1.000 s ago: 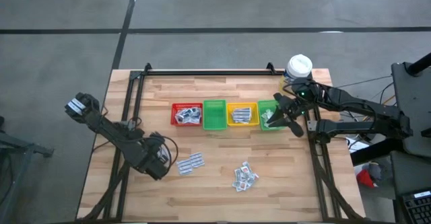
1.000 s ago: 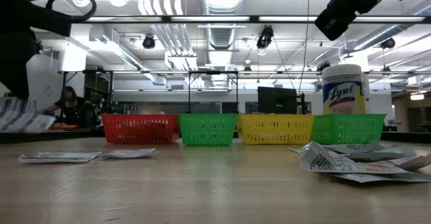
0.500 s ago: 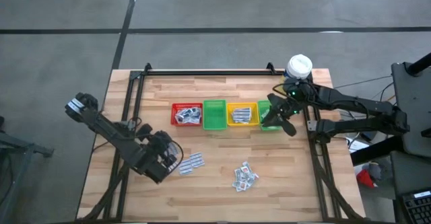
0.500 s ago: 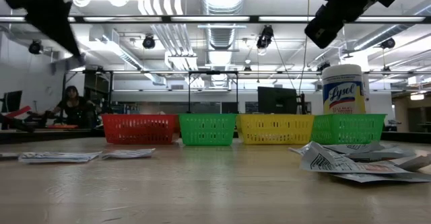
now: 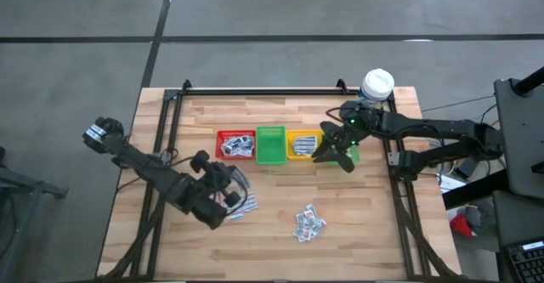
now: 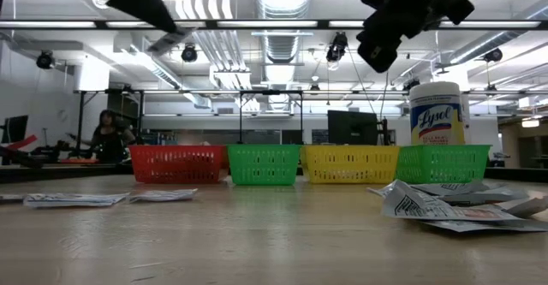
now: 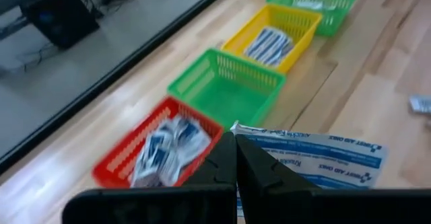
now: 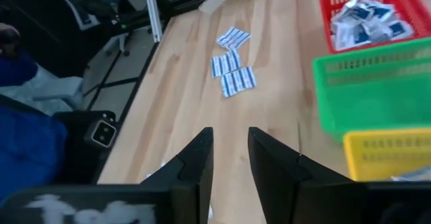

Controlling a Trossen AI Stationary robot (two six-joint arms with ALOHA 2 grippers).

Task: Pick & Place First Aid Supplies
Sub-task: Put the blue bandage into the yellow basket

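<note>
Left gripper [image 7: 236, 158]: my fingers are pressed together on a strip packet [image 7: 316, 158], white with blue print, lifted clear of the table [image 5: 280, 240], near the strips.
Right gripper [image 8: 229, 158]: my fingers stand a little apart with nothing between them; I hang above the row of bins, over the yellow bin's far end by the end green one.
Red bin [image 5: 235, 144]: at the left end of the row, with a heap of squarish packets [image 7: 165, 150] in it.
Green bin [image 5: 271, 145]: just beside the red one; nothing shows in it.
Yellow bin [image 7: 273, 35]: next along, with strip packets lying flat inside.
End green bin [image 7: 316, 2]: last in the row, partly under my right arm from above; something white lies in it.
Strips [image 8: 231, 69]: a few more strip packets lie flat on the wood in front of the red bin.
Pile [image 5: 308, 223]: loose squarish packets in a small heap in front of the yellow bin, well apart from the strips.
Bottle [image 5: 376, 85]: upright at the table's back right corner, behind the end green bin.
</note>
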